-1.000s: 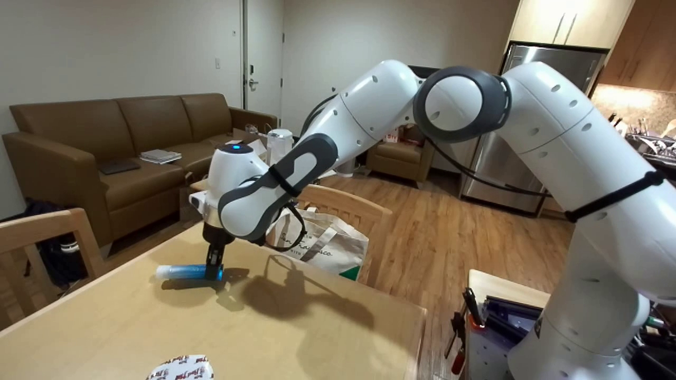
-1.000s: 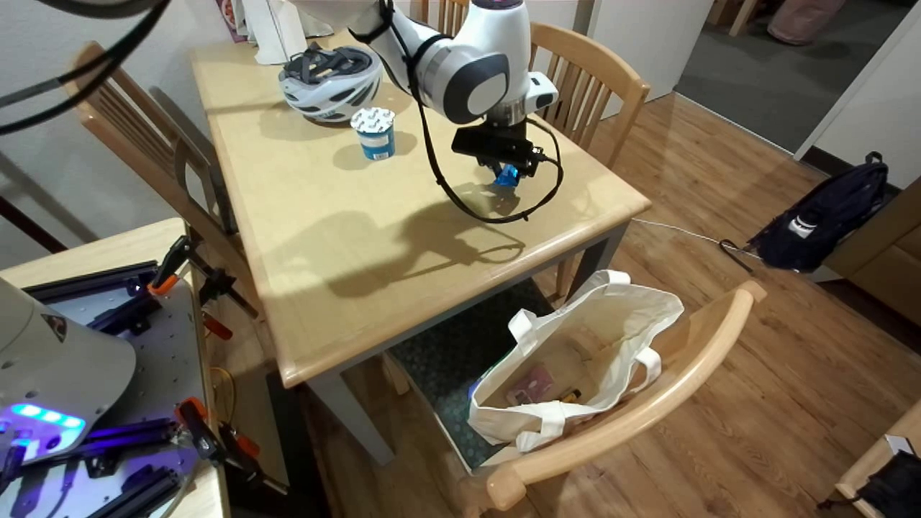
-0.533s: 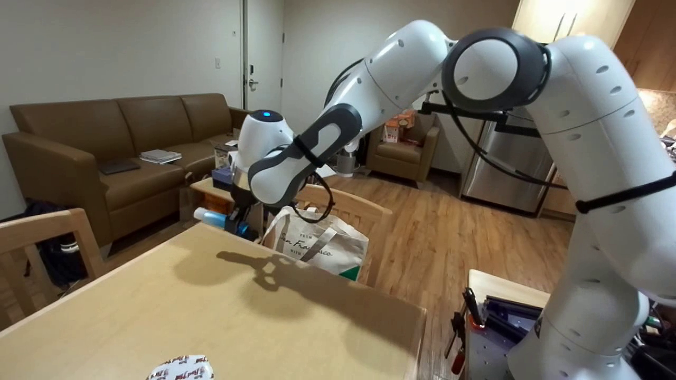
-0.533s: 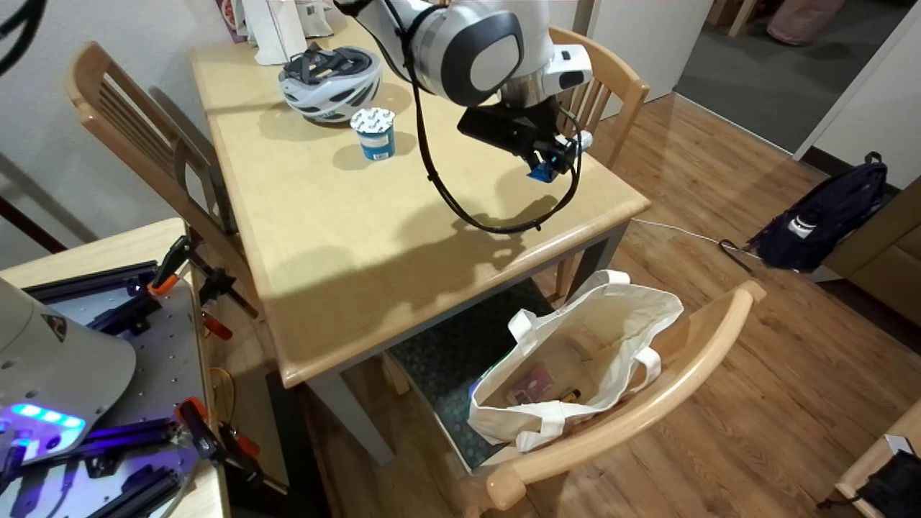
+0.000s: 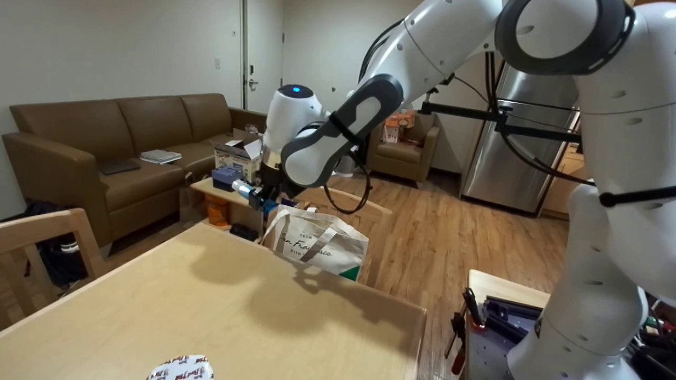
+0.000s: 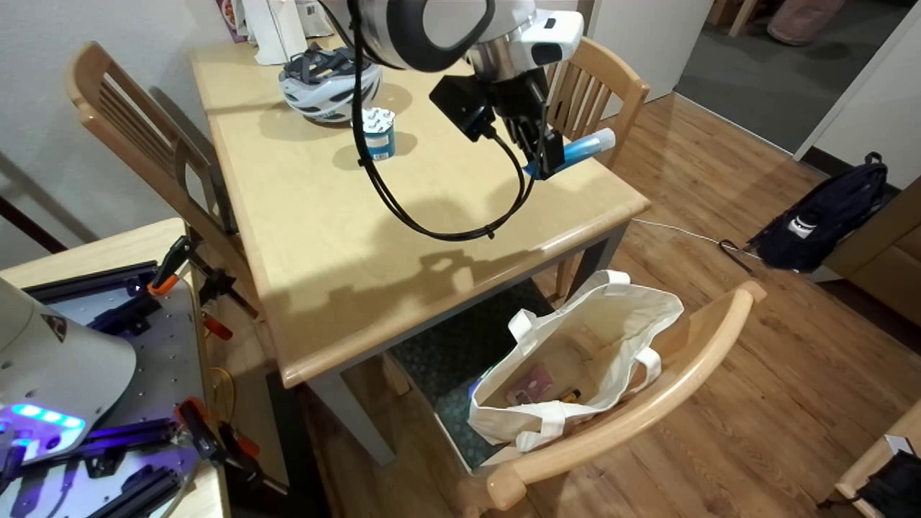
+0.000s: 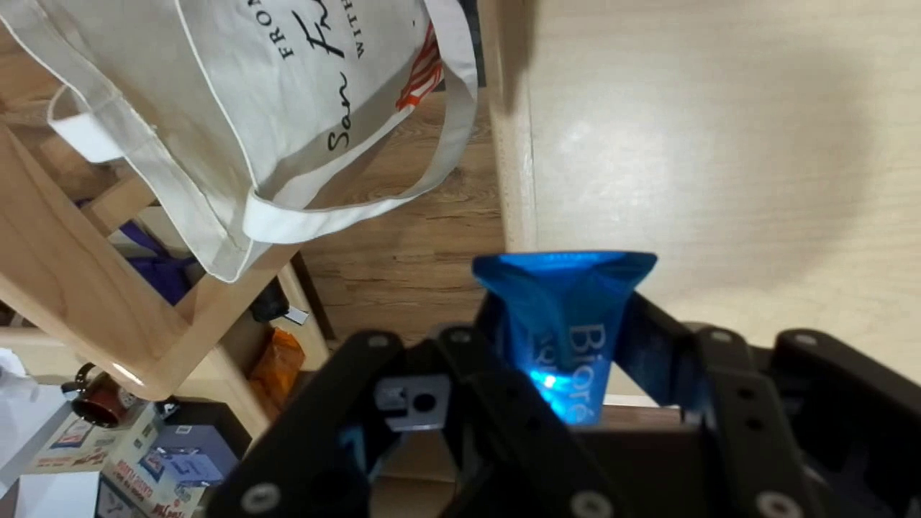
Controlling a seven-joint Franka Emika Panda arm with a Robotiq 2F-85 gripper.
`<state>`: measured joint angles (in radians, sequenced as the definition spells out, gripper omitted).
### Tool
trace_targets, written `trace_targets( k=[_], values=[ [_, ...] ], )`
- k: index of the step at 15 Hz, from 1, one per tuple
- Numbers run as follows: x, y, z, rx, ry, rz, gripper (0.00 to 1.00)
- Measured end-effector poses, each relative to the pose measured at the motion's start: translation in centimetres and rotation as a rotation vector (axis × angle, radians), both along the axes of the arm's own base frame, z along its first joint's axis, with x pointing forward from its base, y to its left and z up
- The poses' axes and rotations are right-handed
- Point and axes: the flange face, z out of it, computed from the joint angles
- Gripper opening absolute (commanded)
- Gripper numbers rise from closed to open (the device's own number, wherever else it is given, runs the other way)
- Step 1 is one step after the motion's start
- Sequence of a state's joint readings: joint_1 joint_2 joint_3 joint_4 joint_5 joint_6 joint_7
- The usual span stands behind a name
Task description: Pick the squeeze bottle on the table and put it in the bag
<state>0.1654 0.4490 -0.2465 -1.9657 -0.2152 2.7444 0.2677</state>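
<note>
My gripper [image 6: 543, 155] is shut on the blue squeeze bottle [image 6: 584, 149], with its white cap end pointing outward and up. In the wrist view the bottle's flat crimped end, marked "Bioré" [image 7: 568, 316], sits between both fingers [image 7: 651, 338]. It also shows in an exterior view [image 5: 244, 190], raised well off the table [image 5: 222, 316]. The white canvas bag [image 6: 626, 309] stands open on a chair beside the table; a few small items lie inside. In the wrist view the bag [image 7: 288, 93] is at upper left, apart from the bottle.
The bag's loose handle [image 7: 450, 137] hangs out toward the table edge. The chair back [image 6: 669, 410] stands right behind the bag. A blue-white cup [image 6: 379, 144] and a bike helmet [image 6: 338, 86] stand on the table. A black cable [image 6: 439, 234] loops below the wrist.
The gripper has lifted the bottle off the table and carried it up and toward the bag's side. The wrist has turned, tilting the cap end up. The bag has not moved.
</note>
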Motion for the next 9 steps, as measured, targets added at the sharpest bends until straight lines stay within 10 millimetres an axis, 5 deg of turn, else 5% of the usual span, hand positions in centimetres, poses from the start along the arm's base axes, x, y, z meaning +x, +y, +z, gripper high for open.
trace_targets(
  k=[1, 2, 6, 9],
  values=[
    [-0.1, 0.1, 0.0, 0.003, 0.000, -0.004, 0.36],
    [-0.2, 0.1, -0.1, 0.003, 0.001, -0.007, 0.11],
    [-0.2, -0.8, 0.0, 0.000, -0.003, -0.030, 0.11],
    [-0.7, -6.6, 1.0, -0.019, -0.026, -0.158, 0.11]
  ],
)
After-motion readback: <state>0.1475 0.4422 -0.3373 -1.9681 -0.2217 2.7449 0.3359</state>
